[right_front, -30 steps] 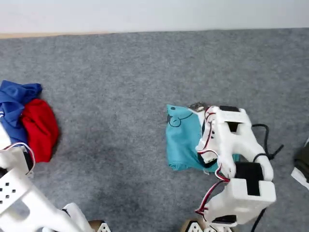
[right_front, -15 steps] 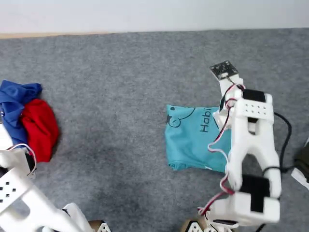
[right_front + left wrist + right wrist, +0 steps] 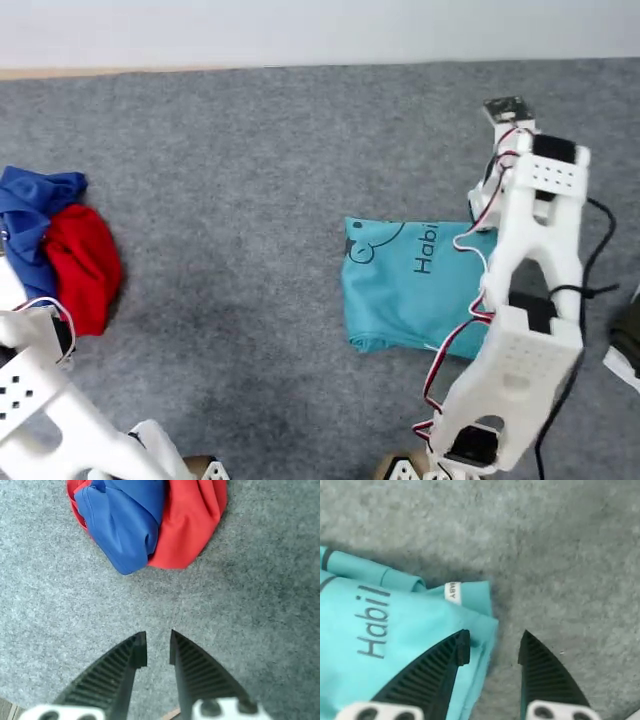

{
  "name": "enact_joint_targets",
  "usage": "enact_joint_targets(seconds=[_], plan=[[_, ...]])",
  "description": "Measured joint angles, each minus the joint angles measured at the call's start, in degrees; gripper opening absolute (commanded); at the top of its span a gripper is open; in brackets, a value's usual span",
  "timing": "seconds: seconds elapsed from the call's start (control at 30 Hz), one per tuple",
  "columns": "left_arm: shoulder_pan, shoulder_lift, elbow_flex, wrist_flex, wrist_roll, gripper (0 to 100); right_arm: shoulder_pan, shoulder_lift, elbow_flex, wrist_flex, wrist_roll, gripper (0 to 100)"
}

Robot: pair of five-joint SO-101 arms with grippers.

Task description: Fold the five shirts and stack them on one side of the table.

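Starting at the far left edge of the grey table (image 3: 250, 150): the blue shirt (image 3: 35, 215) lies bunched up, and the red shirt (image 3: 82, 265) is crumpled right against it, the two touching in one heap. Neither is folded. My left arm (image 3: 40, 410) sits in the near left corner, and my left gripper (image 3: 157, 640) hangs over bare felt just short of that heap. Its fingers (image 3: 125, 665) stand parted by a narrow gap with nothing between them, only table showing through.

Moving right, past a wide stretch of felt, there's the teal shirt (image 3: 410, 290), folded into a rough rectangle and lying flat, right of centre, well apart from the blue and red pair. It has dark lettering on top and a small white tag (image 3: 451, 591) at one corner.

My right arm (image 3: 525, 300) stretches out across the right end of the teal shirt. My right gripper (image 3: 495, 640) hovers at that tagged corner, half open and gripping nothing: one finger over the teal cloth's edge, the other over bare felt beside it.

At the far right edge, a dark item (image 3: 628, 335) pokes in; I can't tell what it is.
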Motion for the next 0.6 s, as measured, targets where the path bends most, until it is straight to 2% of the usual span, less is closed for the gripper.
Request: enact_joint_targets(seconds=[0.23, 0.43, 0.6], plan=[[0.0, 0.0, 0.0, 0.0, 0.0, 8, -4.0, 0.9, -1.2, 5.2, -2.4, 15.1], [0.0, 0.0, 0.0, 0.0, 0.0, 8, -4.0, 1.8, -2.2, 5.6, -3.0, 15.0], [0.0, 0.0, 0.0, 0.0, 0.0, 8, -4.0, 3.7, -3.1, 5.5, -3.0, 5.4]])
